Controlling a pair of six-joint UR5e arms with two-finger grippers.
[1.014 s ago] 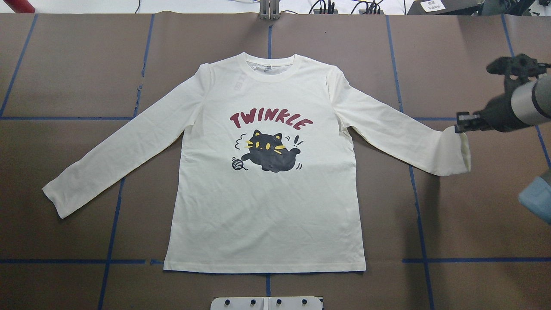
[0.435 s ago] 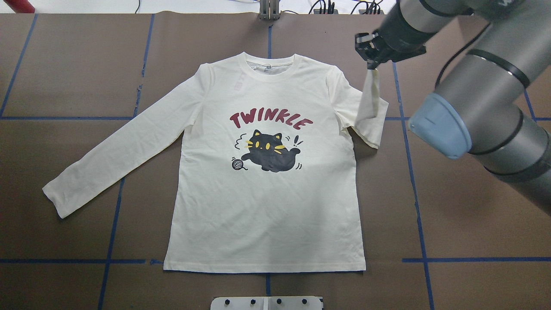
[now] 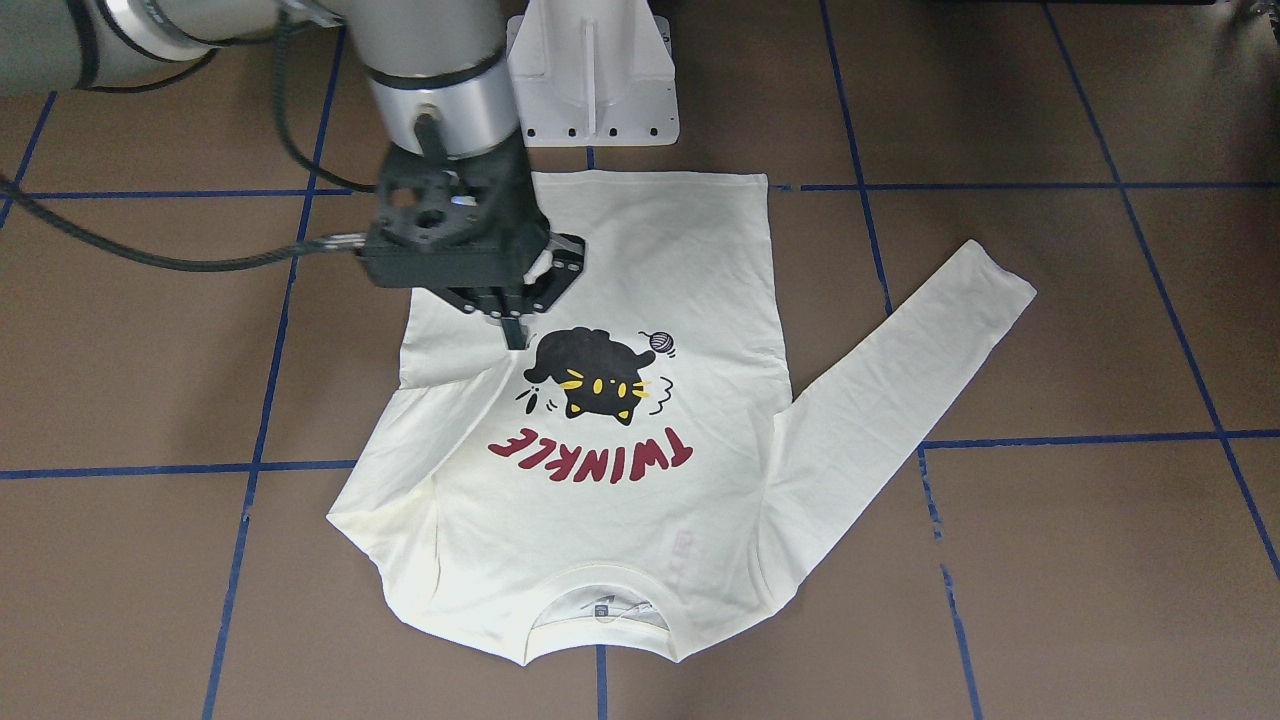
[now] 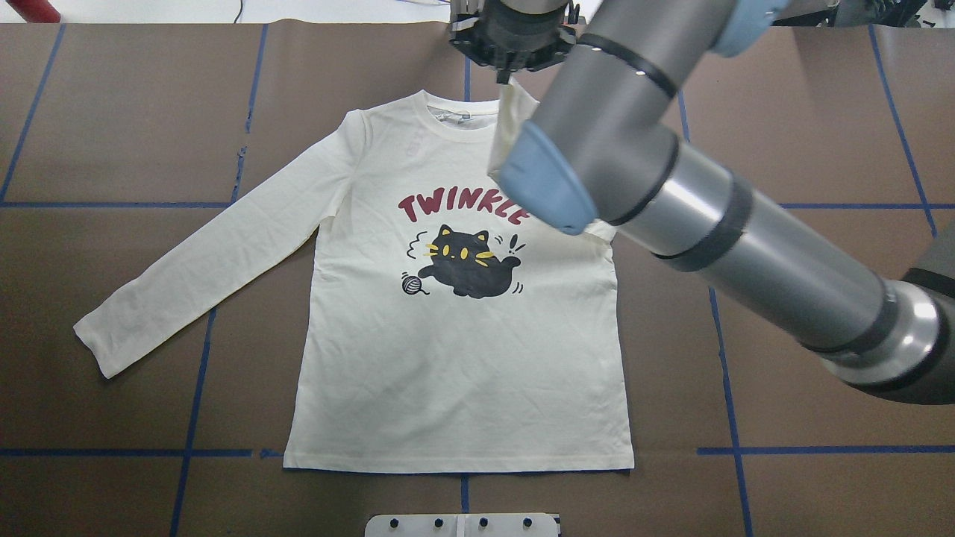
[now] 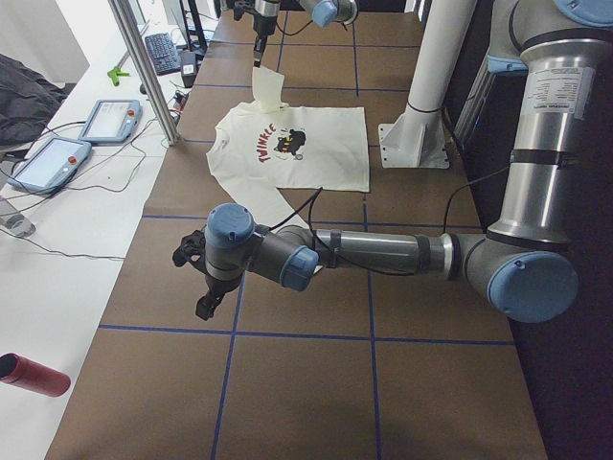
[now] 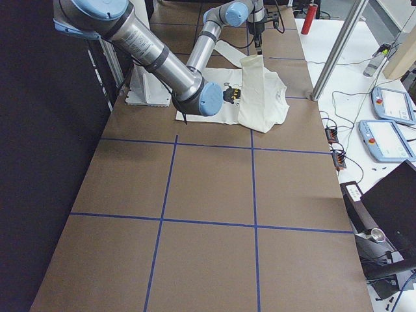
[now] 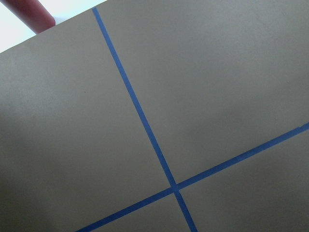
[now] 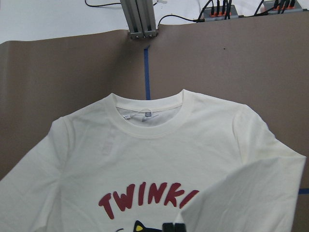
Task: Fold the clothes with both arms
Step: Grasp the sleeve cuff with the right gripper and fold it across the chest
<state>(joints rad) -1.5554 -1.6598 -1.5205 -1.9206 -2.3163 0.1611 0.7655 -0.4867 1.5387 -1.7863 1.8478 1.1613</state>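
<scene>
In the overhead view the right arm (image 4: 671, 201) covers one shoulder of the shirt (image 4: 448, 358), the end of the red lettering (image 4: 459, 207) and most of the raised sleeve (image 4: 506, 130). The top edge cuts off the right hand (image 4: 509, 74). The left hand (image 5: 204, 305) appears only in the left side view, too small to tell whether its fingers are parted. The right wrist view's bottom edge crops the cat print (image 8: 169, 228).

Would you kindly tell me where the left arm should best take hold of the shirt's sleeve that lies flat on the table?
Probably at the cuff of the flat sleeve, coming down from the outer, left side. The sleeve lies straight, slanting away from the shirt, and the cuff is its free end with bare table beside it.
</scene>
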